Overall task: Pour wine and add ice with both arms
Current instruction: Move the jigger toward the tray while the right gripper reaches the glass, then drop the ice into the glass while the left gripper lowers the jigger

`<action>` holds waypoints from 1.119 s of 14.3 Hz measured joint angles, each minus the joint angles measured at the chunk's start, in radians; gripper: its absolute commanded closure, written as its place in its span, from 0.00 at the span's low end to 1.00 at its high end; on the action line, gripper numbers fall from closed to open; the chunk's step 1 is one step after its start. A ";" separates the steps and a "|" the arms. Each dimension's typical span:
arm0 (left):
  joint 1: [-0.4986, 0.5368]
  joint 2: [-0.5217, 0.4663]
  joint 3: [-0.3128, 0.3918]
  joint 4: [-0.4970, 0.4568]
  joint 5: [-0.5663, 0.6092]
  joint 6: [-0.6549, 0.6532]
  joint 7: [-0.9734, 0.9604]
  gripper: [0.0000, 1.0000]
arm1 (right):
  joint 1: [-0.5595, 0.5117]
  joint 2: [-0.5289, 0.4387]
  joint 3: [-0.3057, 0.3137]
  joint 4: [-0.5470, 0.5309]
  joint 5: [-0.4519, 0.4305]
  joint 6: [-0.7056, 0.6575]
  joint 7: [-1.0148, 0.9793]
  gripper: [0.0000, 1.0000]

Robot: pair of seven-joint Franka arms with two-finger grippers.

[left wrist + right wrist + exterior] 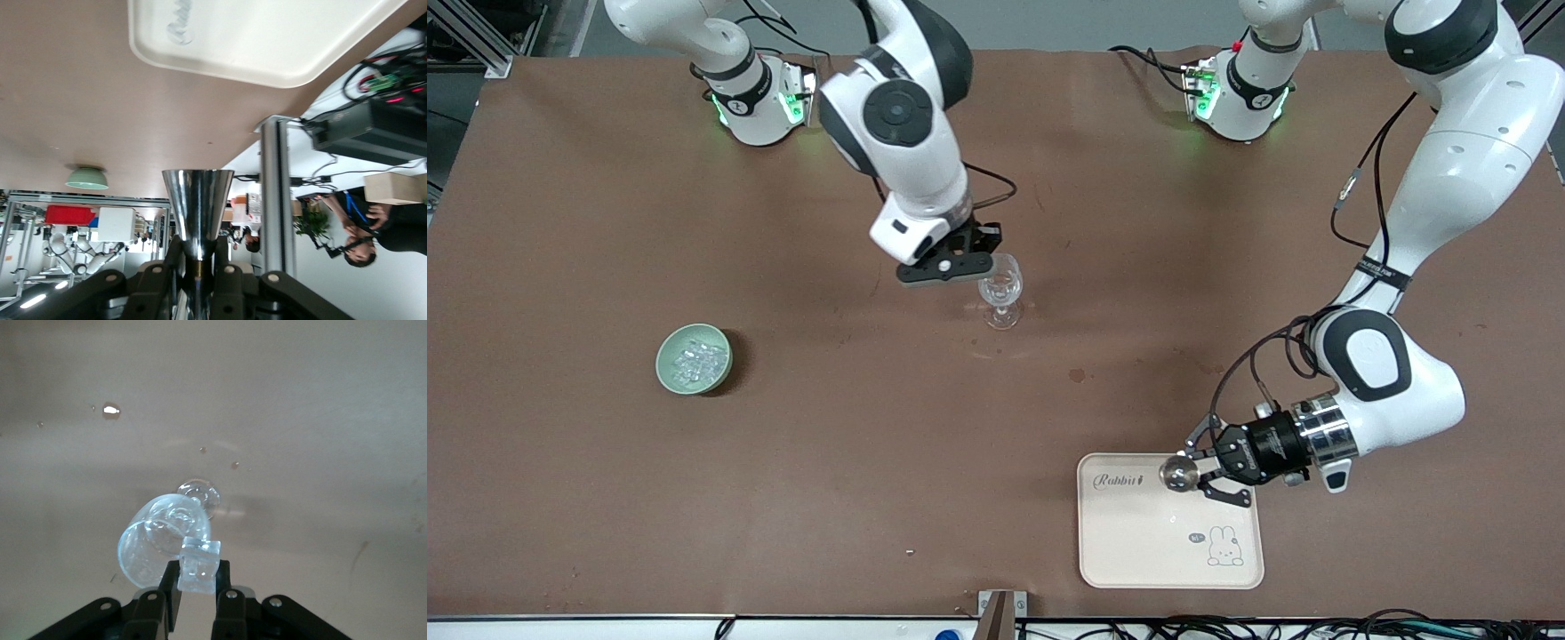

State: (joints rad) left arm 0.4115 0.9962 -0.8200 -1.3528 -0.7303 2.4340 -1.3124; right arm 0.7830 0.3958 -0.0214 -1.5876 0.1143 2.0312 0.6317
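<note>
One clear ice cube (198,565) sits clamped in the right gripper (196,581), just left of the stemmed clear wine glass's (1001,292) open rim. Over the cream tray (1138,542), the left gripper (1199,469) is closed on a shiny metal jigger (198,209).

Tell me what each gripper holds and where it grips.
The right gripper pinches an ice cube by its sides just left of the wine glass. The left gripper clamps a shiny metal cup at its narrow base, over the tray.

1. The wine glass (1001,298) stands mid-table.
2. Seen from the front camera, the bowl (713,378) sits at the glass's 8 o'clock, with ice (692,358) in it.
3. The tray (1170,569) lies at the glass's 5 o'clock, nearest that camera.
4. The right gripper (983,258) holds an ice cube (199,565) just left of the glass's rim.
5. The left gripper (1196,468) holds a metal cup (1179,474) over the tray's 12 o'clock edge.
</note>
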 measured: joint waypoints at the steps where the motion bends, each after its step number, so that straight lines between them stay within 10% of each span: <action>1: 0.007 0.018 0.001 0.011 -0.005 0.000 0.027 0.99 | 0.011 0.017 0.000 0.008 0.000 0.002 0.006 0.98; 12: 0.018 0.169 0.031 0.082 -0.125 0.005 0.268 0.99 | 0.077 0.067 -0.011 0.036 0.000 0.033 0.013 0.92; 16: 0.014 0.205 0.054 0.098 -0.154 0.012 0.333 0.99 | 0.077 0.069 -0.011 0.037 0.000 0.033 0.012 0.58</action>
State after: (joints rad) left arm 0.4259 1.2008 -0.7655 -1.2545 -0.8844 2.4460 -0.9792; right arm 0.8604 0.4647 -0.0324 -1.5509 0.1141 2.0638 0.6436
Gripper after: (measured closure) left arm 0.789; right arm 0.705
